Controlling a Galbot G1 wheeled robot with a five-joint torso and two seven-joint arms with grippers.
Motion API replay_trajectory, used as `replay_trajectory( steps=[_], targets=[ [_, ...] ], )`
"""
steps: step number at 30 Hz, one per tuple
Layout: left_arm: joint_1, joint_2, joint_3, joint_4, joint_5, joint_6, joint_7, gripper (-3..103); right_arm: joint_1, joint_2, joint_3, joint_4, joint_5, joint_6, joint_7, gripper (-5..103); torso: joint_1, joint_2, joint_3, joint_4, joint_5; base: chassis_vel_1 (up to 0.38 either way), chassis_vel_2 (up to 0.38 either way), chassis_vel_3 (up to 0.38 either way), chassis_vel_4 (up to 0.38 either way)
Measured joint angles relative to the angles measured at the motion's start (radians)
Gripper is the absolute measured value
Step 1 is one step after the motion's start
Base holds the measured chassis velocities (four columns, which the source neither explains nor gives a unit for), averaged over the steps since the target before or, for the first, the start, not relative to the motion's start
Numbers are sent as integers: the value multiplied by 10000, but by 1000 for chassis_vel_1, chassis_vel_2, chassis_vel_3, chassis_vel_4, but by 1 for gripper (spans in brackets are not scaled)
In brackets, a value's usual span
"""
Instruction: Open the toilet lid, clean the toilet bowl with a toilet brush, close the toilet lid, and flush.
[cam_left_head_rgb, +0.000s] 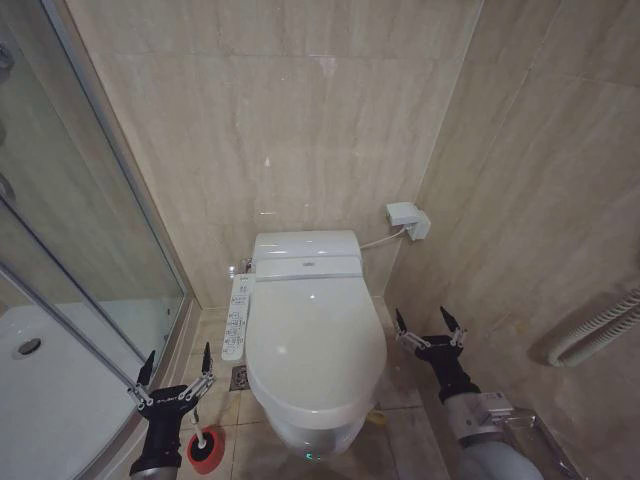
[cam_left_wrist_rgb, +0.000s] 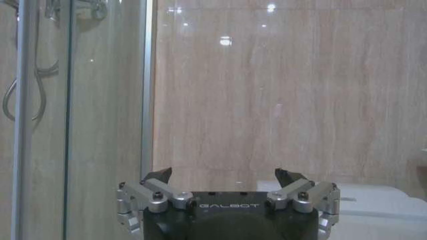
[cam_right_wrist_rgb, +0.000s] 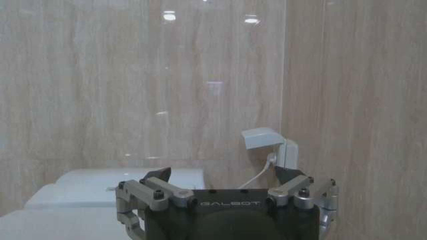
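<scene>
1. The shower wall of glass (cam_left_head_rgb: 70, 250) fills the left side of the head view. It stands close to the left arm, so a wide swing could bump it.
2. The toilet lid (cam_left_head_rgb: 315, 340) is the big white oval in the lower middle of the frame. It is down flat, so the toilet bowl under it is hidden and no cleaning has begun.
3. The control panel (cam_left_head_rgb: 238, 317) sticks out just left of the lid. A gripper that reaches for the lid edge could hit its buttons.
4. The right gripper (cam_left_head_rgb: 430, 327) hangs at the lower right, beside the lid, with its fingers spread wide and holding nothing.
5. The left gripper (cam_left_head_rgb: 176, 372) hangs at the lower left, fingers spread wide too, and empty.
6. The toilet brush (cam_left_head_rgb: 205, 450) sits at the bottom left in what looks like a small red cup, partly behind the left gripper. A clumsy grab could tip it over.
</scene>
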Motion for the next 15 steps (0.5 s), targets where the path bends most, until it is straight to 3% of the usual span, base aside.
replay_trajectory(
  steps=[15],
  targets=[
    [0, 0, 1, 0, 0, 0, 0, 100, 31, 101, -27, 21, -74, -13, 55, 100, 0, 0, 0, 0, 0, 0, 0, 0, 0]
  ],
)
